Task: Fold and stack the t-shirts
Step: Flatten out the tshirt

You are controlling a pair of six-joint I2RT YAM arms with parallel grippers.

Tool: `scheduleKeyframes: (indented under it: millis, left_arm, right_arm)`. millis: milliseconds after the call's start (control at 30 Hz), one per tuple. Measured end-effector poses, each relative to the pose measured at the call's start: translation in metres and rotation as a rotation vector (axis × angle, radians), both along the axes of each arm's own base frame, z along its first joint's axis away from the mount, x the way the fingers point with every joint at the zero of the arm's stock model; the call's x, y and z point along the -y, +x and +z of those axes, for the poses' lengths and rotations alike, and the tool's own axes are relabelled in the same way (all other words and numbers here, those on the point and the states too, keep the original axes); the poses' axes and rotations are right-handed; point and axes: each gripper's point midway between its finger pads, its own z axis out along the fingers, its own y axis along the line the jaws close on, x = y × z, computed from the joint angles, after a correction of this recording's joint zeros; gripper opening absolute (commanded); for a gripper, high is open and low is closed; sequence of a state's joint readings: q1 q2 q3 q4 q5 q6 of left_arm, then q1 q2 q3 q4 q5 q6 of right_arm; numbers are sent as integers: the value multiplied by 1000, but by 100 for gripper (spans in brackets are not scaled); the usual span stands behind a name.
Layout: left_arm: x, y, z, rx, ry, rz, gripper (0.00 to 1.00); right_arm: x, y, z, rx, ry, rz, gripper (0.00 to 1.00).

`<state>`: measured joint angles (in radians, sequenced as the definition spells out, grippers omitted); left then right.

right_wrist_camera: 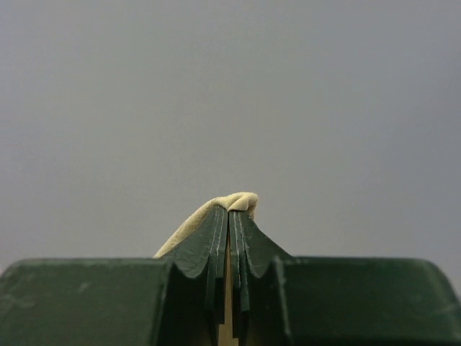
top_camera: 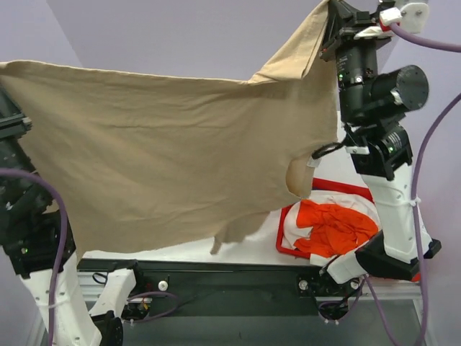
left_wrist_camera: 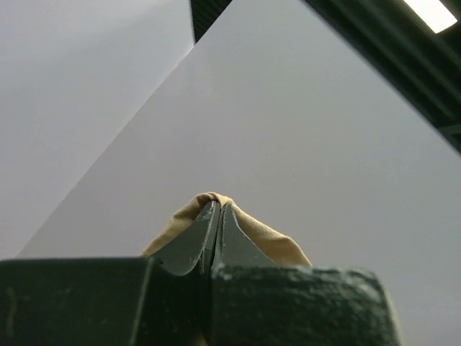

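Note:
The large beige t-shirt [top_camera: 166, 151] hangs spread out in the air, held up high by two corners and stretched between both arms. My left gripper [left_wrist_camera: 216, 205] is shut on one bunched beige corner [left_wrist_camera: 266, 234], at the far left edge of the top view. My right gripper [right_wrist_camera: 232, 211] is shut on the other corner [right_wrist_camera: 241, 200], at the top right of the top view [top_camera: 331, 14]. An orange t-shirt [top_camera: 335, 223] and a white one [top_camera: 294, 225] lie crumpled in the red bin. The dark red and blue shirts are not in view.
The red plastic bin [top_camera: 281, 241] sits at the table's near right, beside the right arm's base. The hanging shirt hides most of the white table [top_camera: 252, 252]. A black rail [top_camera: 216, 277] runs along the near edge.

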<state>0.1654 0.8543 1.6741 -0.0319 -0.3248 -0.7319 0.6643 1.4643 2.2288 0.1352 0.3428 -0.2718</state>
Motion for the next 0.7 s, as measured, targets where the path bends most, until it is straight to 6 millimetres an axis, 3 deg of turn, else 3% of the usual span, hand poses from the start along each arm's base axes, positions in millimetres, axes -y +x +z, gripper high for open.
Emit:
scheduleKeyframes:
  millis: [67,133,200,233,267,300,333,367,400,433,467,500,567,600,633,700]
  left_arm:
    - [-4,36,-25,-76,-9,-12,0]
    - [-10,88,-65,-205,-23,-26,0]
    - [-17,147,-119,-361,-32,-34,2]
    - [-20,178,-152,-458,-36,-39,18]
    - [-23,206,-186,-555,-39,-46,31]
    - [-26,236,-226,-673,-41,-59,45]
    - [-27,263,-264,-780,-44,-78,65]
    - [-27,287,-307,-903,-53,-102,72]
    - [-26,302,-348,-1014,-71,-131,79]
    - [-23,312,-388,-1123,-86,-164,84]
    - [-19,314,-423,-1223,-102,-195,85]
    - [-14,312,-450,-1302,-118,-224,86]
    - [-5,299,-478,-1396,-136,-265,87]
    - [-1,293,-480,-1404,-137,-279,87]
    - [2,287,-479,-1405,-135,-289,87]
    - [6,276,-467,-1385,-126,-302,87]
  right_arm:
    - [2,29,-15,-42,5,-33,0]
    - [9,69,-40,-109,12,-81,0]
    - [9,119,-80,-208,2,-123,0]
    - [2,161,-121,-303,-21,-142,4]
    - [4,185,-144,-356,-24,-158,17]
    - [0,216,-179,-439,-32,-165,37]
    - [-4,240,-212,-508,-35,-168,75]
    - [-6,269,-265,-618,-46,-173,89]
    - [-6,284,-306,-705,-66,-180,99]
    - [-5,295,-361,-826,-82,-185,100]
    - [0,295,-426,-980,-107,-196,100]
    - [4,288,-467,-1084,-123,-203,100]
    - [20,257,-547,-1306,-145,-235,100]
    - [27,239,-579,-1403,-150,-247,100]
    - [31,224,-597,-1460,-148,-253,100]
    - [34,196,-616,-1547,-142,-247,100]
